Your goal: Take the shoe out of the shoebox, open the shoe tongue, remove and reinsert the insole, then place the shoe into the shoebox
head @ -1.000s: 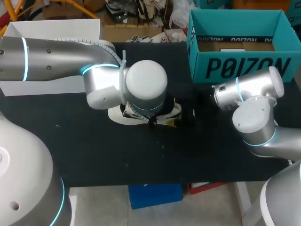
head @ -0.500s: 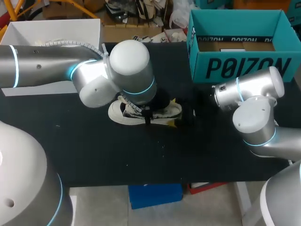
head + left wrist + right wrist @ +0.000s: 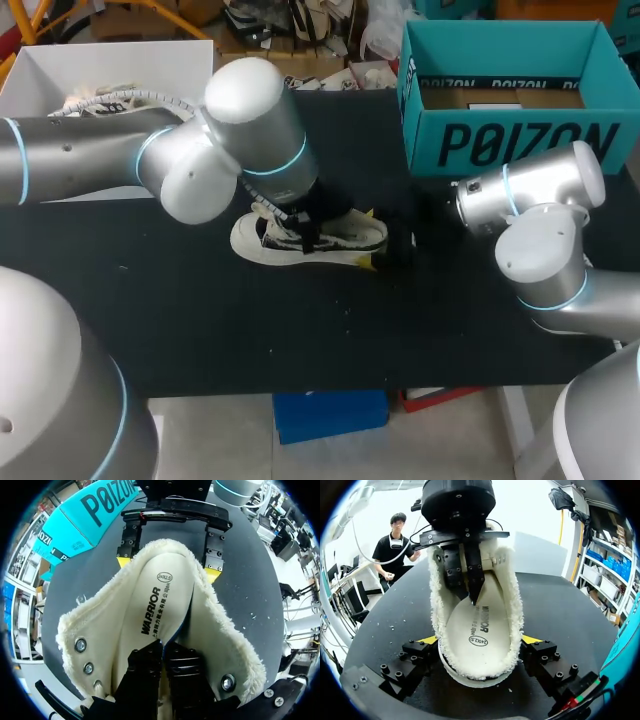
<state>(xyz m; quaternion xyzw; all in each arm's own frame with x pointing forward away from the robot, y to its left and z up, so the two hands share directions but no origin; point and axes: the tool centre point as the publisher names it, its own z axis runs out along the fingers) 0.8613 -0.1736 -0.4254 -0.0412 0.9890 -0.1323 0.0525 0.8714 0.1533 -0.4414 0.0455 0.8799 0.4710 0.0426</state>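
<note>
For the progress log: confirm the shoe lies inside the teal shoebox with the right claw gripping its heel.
Not inside: the head view shows the shoe on the black table, outside the teal shoebox. The right claw does grip its heel.

surface: black table [image 3: 200, 320] | on it: shoe [image 3: 310, 238], resting on its sole, heel end between the fingers of right gripper [image 3: 480, 641], opening under left gripper [image 3: 164, 652] | on it: teal shoebox [image 3: 510, 140], open-topped, upright, beside right gripper, apart from shoe
</note>
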